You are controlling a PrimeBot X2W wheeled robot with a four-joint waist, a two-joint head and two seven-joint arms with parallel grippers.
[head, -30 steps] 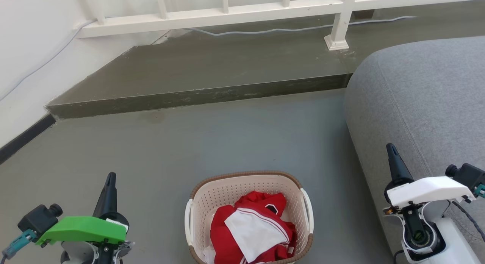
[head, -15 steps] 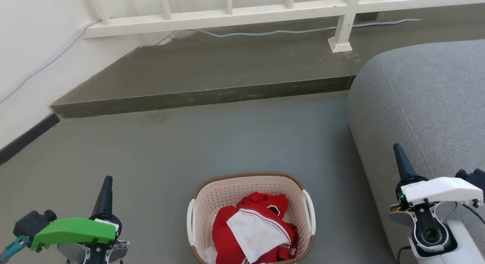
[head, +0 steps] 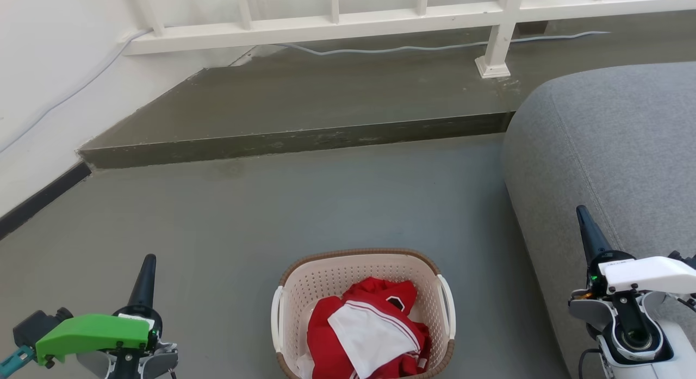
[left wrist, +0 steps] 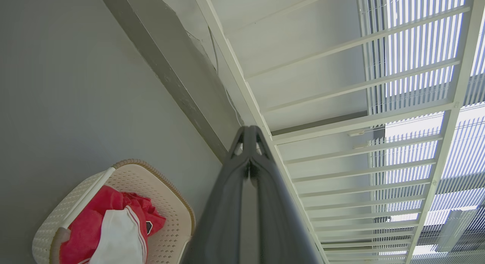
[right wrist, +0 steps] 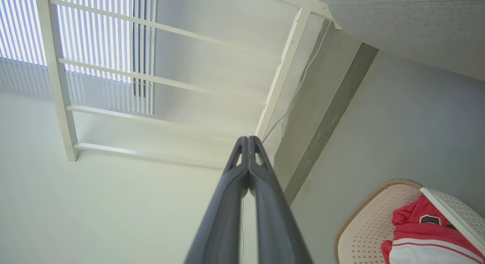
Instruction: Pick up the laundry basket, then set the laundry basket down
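Laundry basket [head: 326, 278] sits on the grey floor [head: 272, 216] at the bottom centre of the head view, upright, with its near edge cut off by the frame. Cream perforated walls, brown woven-look rim. A white loop handle stands on each short side, one toward the robot's left [head: 277, 319] and one toward its right [head: 449, 308].

Inside lies a crumpled red garment [head: 331, 335] with a white cloth [head: 370, 335] edged in thin red stripes on top of it. A small dark emblem [head: 392, 301] shows on the red fabric, too small to read.

Left gripper [head: 147, 265] hangs over the floor at lower left, well apart from the basket, under a green wrist cover [head: 92, 333]. In the left wrist view its two dark fingers [left wrist: 223, 203] press together to the tips, holding nothing; the basket [left wrist: 166, 203] lies low and to the side there.

Right gripper [head: 583, 213] stands at lower right in front of the grey sofa [head: 614, 150], under a white wrist cover [head: 647, 273], also well clear of the basket. The right wrist view shows its fingers [right wrist: 223, 211] closed on each other and empty, the basket [right wrist: 363, 226] in the bottom corner.

Beyond the basket runs a raised concrete step [head: 304, 96]. On it stand a white railing [head: 326, 23] and a pale cable [head: 391, 48]. A white wall [head: 43, 53] with a dark baseboard [head: 38, 197] closes the robot's left side.
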